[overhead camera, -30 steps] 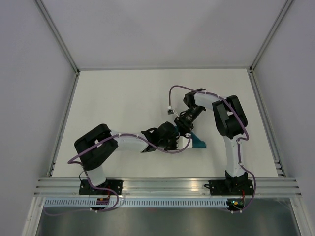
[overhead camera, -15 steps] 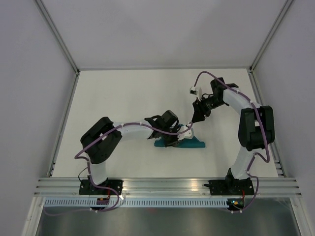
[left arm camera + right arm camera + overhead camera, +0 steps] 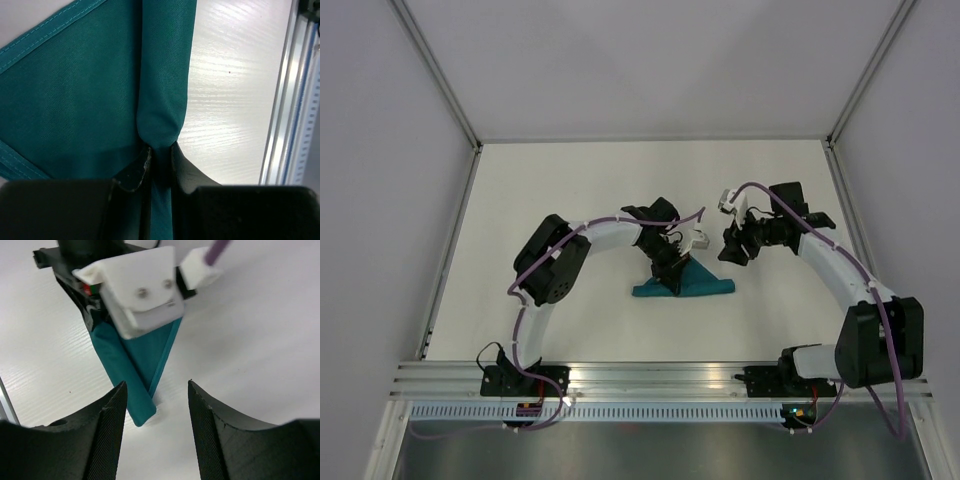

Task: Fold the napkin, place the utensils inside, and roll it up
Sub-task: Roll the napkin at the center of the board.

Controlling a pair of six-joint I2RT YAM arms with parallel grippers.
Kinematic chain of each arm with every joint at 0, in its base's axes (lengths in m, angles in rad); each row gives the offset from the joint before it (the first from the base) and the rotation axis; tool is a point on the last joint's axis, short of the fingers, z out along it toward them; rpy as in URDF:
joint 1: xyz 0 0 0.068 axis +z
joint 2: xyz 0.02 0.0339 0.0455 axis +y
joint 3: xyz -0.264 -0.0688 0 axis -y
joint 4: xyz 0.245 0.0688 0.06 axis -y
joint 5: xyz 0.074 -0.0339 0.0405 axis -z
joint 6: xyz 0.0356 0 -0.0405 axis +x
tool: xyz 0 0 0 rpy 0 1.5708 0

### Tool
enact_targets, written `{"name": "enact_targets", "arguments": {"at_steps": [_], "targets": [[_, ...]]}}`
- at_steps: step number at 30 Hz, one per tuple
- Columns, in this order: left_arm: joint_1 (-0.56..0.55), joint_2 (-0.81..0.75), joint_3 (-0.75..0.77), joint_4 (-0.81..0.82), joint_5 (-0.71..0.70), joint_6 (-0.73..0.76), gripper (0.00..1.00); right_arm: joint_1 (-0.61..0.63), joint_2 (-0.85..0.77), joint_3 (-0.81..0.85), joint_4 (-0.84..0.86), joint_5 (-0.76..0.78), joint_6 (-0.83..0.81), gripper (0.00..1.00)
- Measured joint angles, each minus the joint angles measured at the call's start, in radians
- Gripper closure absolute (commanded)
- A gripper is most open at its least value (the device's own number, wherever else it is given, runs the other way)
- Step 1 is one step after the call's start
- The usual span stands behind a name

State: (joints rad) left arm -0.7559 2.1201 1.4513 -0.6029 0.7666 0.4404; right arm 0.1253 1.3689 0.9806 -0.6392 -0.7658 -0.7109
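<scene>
the left hand (image 3: pixel 159 150) pinches a fold of the napkin (image 3: pixel 708 286) on the counter (image 3: pixel 570 190), while the right hand (image 3: pixel 730 246) hangs open near the napkin's right end.

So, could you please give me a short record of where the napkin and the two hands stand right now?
napkin: teal cloth, lying as a narrow bundle on the table, with one fold raised
left hand: shut, pinching a fold of the napkin
right hand: open, holding nothing, to the right of the napkin and not touching it
utensils: none visible in any view
</scene>
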Motion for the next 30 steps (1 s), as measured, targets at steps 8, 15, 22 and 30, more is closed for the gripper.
{"name": "enact_targets", "arguments": {"at_steps": [8, 15, 22, 30], "targets": [[0.054, 0.113, 0.127, -0.159, 0.110, -0.040, 0.97, 0.338, -0.134, -0.181, 0.202, 0.260, -0.013, 0.41], [0.077, 0.174, 0.193, -0.248, 0.159, -0.061, 0.97, 0.573, -0.038, -0.268, 0.341, 0.476, -0.043, 0.40], [0.092, 0.195, 0.206, -0.306, 0.177, -0.062, 0.96, 0.665, 0.047, -0.304, 0.446, 0.596, -0.071, 0.40], [0.100, 0.212, 0.220, -0.352, 0.192, -0.062, 0.91, 0.690, 0.092, -0.307, 0.490, 0.642, -0.087, 0.46]]}}
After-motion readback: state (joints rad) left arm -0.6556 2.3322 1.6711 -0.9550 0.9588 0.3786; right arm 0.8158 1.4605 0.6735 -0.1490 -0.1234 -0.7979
